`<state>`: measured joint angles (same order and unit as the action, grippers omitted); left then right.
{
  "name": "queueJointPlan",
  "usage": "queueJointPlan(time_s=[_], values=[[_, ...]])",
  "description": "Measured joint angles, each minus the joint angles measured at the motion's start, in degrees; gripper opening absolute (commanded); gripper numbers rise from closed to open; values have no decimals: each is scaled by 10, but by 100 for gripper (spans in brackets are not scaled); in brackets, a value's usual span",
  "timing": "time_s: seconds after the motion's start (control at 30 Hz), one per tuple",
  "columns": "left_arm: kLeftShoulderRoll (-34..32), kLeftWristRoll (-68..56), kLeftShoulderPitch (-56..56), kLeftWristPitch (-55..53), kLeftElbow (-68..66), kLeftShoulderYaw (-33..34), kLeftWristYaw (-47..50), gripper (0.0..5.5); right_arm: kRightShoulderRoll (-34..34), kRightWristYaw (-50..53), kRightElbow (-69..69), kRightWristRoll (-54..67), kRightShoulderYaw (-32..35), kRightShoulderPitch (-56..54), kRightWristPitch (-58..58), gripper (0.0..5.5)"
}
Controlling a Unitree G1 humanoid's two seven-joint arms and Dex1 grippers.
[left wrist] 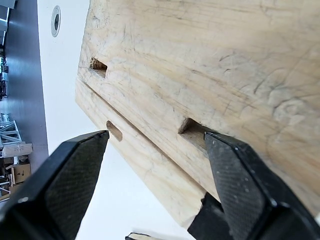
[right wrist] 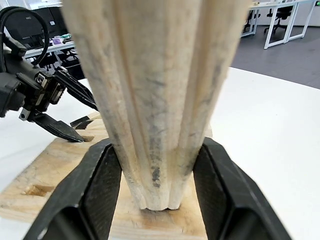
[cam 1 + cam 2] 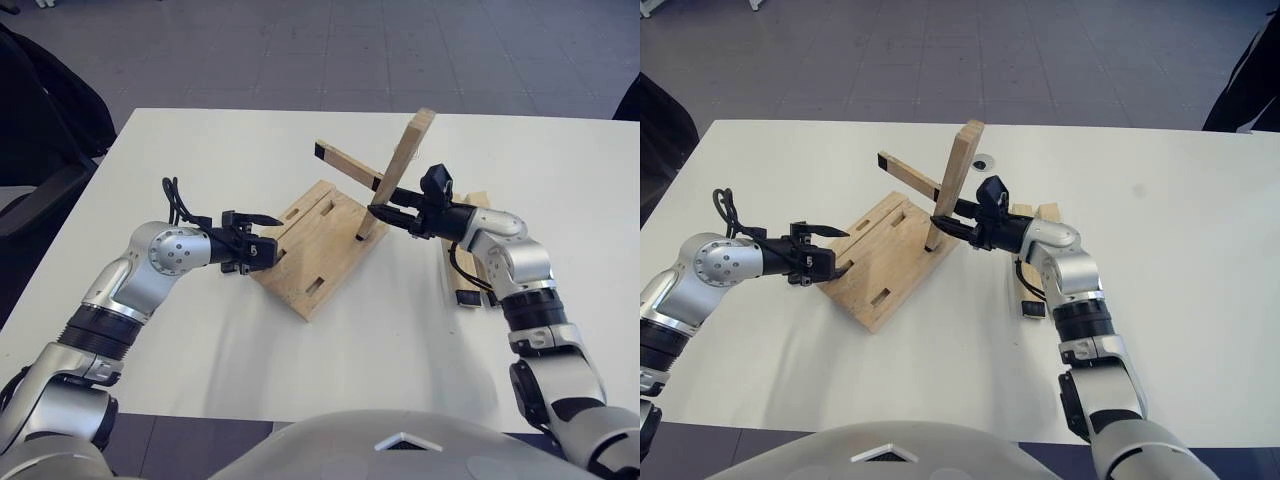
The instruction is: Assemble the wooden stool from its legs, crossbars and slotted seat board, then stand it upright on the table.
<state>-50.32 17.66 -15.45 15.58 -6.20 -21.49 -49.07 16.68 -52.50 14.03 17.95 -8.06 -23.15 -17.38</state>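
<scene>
We see a white desk (image 3: 1200,250) on grey tiled floor (image 3: 940,50) — further office tables (image 2: 285,5) stand beyond.

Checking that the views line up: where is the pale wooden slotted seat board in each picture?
Left eye view: pale wooden slotted seat board lies near the centre.
Right eye view: board left of centre, beside the left pincer.
Left wrist view: board close up, just past that pincer.
Right wrist view: board under the foot of the upright wooden leg.
Shared landmark: the open left pincer at the board's edge.
</scene>
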Motion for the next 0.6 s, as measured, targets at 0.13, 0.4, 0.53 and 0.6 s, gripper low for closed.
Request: queueJointPlan(time_s=[0.13, 0.4, 0.53, 0.6], values=[[4, 3, 13, -25, 21, 7, 1, 357, 3, 25, -37, -11, -15, 34, 24, 203], [14, 9, 22, -44, 38, 13, 4, 357, 9, 59, -63, -19, -36, 69, 75, 203], [16, 12, 25, -52, 43, 14, 5, 357, 10, 63, -53, -19, -41, 71, 97, 203], [16, 12, 26, -53, 44, 15, 6, 357, 10, 63, -49, -11, -40, 71, 97, 203]])
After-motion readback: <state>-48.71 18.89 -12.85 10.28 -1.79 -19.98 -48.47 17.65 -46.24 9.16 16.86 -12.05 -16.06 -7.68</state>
